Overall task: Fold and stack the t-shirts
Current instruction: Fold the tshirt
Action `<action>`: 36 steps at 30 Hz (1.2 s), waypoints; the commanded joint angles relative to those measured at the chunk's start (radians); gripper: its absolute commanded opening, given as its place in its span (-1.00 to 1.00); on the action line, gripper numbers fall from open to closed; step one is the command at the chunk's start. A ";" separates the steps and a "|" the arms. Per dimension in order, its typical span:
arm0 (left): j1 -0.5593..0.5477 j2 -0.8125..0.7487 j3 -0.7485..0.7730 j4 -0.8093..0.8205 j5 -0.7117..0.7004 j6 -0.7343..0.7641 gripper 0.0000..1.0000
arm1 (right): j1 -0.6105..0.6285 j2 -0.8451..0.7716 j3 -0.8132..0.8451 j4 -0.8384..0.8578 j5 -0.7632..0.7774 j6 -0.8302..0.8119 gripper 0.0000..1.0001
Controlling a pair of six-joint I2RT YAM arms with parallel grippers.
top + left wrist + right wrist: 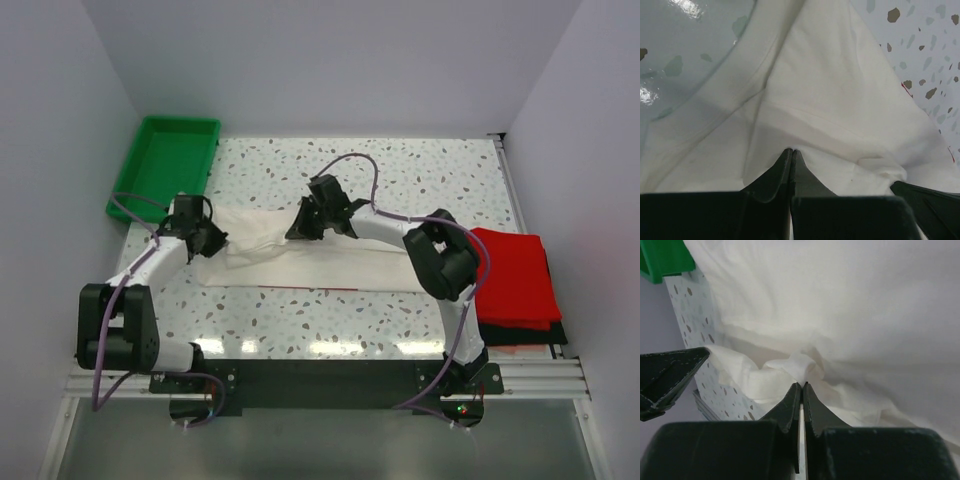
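Observation:
An off-white t-shirt (330,262) lies spread across the middle of the table, a thin strip of red print showing at its near edge. My left gripper (207,238) is at its left end, shut on a fold of the cloth (810,100), with the fingertips (791,151) pinched together. My right gripper (306,226) is a little left of the shirt's middle, shut on a bunched bit of cloth (802,365). A stack of folded red t-shirts (515,275) lies at the right on a black one (556,336).
A green plastic tray (165,165) stands at the far left of the speckled table (420,170), and its corner shows in the right wrist view (665,257). White walls close in the left, back and right. The arm bases stand at the near edge.

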 commanded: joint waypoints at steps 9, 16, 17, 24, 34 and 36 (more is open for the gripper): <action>0.058 0.077 0.077 0.083 0.051 0.064 -0.46 | -0.066 -0.010 0.050 -0.008 0.019 -0.010 -0.58; 0.069 0.012 0.091 0.100 0.113 0.078 -0.03 | -0.078 -0.108 0.024 -0.049 0.103 -0.139 -0.07; 0.063 0.001 0.086 0.104 0.125 0.073 -0.06 | -0.078 -0.128 0.000 -0.063 0.128 -0.154 -0.07; -0.102 -0.023 0.083 0.137 0.050 0.024 -0.39 | -0.080 -0.249 -0.077 -0.212 0.401 -0.309 -0.08; -0.222 0.207 0.098 0.279 0.041 -0.040 -0.58 | -0.139 -0.298 -0.178 -0.336 0.691 -0.418 -0.05; -0.224 0.271 0.103 0.322 0.056 -0.044 -0.59 | -0.167 -0.278 -0.197 -0.338 0.690 -0.420 -0.05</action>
